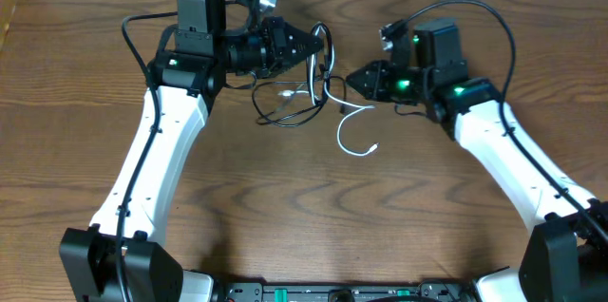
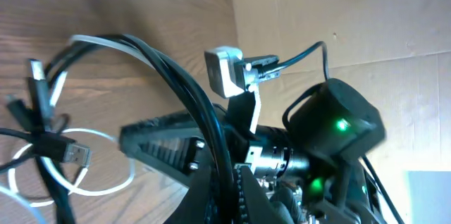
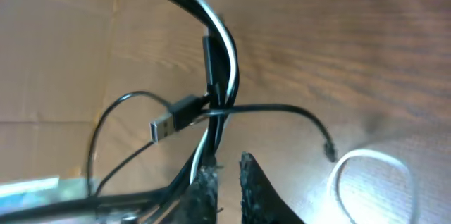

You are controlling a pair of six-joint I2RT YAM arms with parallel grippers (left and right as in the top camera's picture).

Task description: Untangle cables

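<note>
left gripper (image 1: 321,47): clamped on black cable (image 3: 211,58), white strand alongside, at far-centre of table (image 1: 285,226). right gripper (image 1: 350,81): just beside, pointing at left one; fingers (image 3: 250,178) nearly together, cannot tell whether pinching anything. black cable: tangled in loops between and below both grippers, usb plug (image 3: 165,124) sticking out of crossing. white cable (image 3: 370,153): threaded through knot, curling out onto wood nearer front edge.

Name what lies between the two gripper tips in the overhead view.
Tangled strands of the black cable and the white cable cross the gap between the left gripper and the right gripper, shown clearest in the overhead view.
</note>
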